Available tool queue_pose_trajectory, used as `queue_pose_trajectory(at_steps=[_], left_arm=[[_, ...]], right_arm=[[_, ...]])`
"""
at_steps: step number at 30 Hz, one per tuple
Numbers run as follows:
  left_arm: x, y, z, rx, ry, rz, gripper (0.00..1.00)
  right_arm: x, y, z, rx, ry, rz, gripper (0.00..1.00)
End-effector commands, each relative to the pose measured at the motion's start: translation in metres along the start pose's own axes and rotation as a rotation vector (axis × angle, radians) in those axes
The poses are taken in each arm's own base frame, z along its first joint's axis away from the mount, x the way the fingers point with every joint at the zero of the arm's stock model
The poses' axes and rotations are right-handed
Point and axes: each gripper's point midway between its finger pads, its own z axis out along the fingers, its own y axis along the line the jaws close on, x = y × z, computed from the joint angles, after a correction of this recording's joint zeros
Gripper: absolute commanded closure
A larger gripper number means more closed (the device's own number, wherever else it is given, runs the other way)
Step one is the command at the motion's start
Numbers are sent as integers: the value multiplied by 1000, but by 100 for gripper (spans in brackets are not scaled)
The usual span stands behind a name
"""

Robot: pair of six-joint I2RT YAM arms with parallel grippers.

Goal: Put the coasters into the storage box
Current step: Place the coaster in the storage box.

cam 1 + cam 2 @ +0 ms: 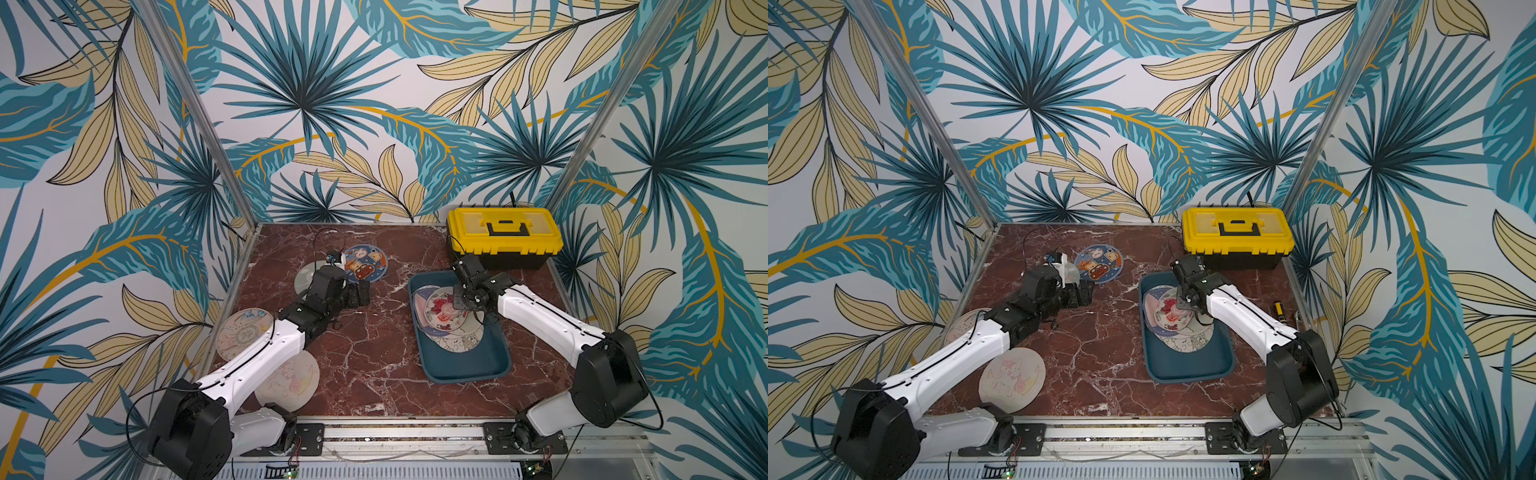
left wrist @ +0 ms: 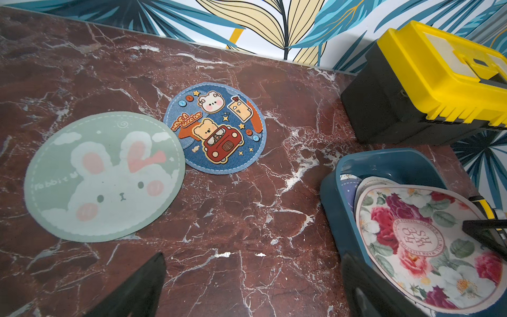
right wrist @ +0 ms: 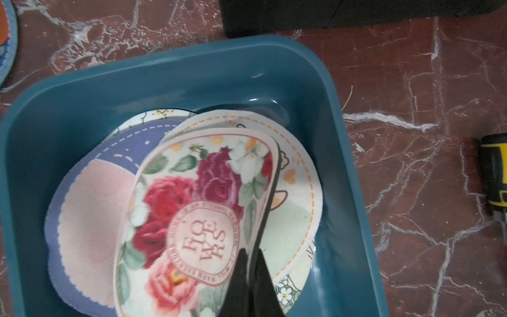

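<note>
Placing step: right gripper [image 3: 251,263], pinched on a floral coaster [image 3: 192,214], holds it inside the box [image 3: 164,71]; release comes next. Left gripper [image 2: 252,260] gapes empty.

- In both top views the left arm [image 1: 266,353] covers most of the green coaster [image 1: 303,277] and part of a pale coaster [image 1: 243,332].
- The flower coaster [image 3: 192,208] hides part of those beneath it in the box [image 3: 82,90].
- A black-and-yellow thing [image 3: 495,175] is cut off at the right wrist view's edge; what it is cannot be told.
</note>
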Motion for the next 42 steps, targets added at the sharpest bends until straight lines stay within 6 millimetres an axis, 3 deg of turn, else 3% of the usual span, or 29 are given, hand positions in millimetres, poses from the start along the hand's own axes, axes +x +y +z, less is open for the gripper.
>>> queue_pose_trajectory(at_steps=[1, 6, 13, 15, 19, 22, 24, 29, 35, 42], left_arm=[[-1, 3, 5, -12, -4, -15, 1], [0, 3, 8, -13, 3, -17, 1], [1, 5, 8, -19, 3, -16, 1], [0, 5, 8, -21, 2, -16, 0], [-1, 5, 9, -22, 0, -14, 1], [-3, 8, 11, -39, -4, -15, 0], [-4, 10, 12, -50, -8, -18, 0], [-5, 16, 13, -64, -8, -22, 1], [-2, 23, 14, -83, 1, -31, 1], [1, 34, 16, -113, 19, -56, 1]], right_arm=[[17, -6, 9, 33, 57, -18, 98], [28, 6, 28, 5, 122, -18, 97], [32, 8, 40, 26, 149, -34, 77], [31, 7, 39, 32, 146, -40, 66], [25, -1, 30, 64, 126, -50, 35], [19, -6, 21, 77, 98, -46, 20], [15, -9, 16, 87, 86, -46, 16], [3, -10, 4, 86, 54, -37, 13], [-14, 2, -11, 11, 15, -21, 13], [-36, 51, -31, -264, -50, -26, 13]])
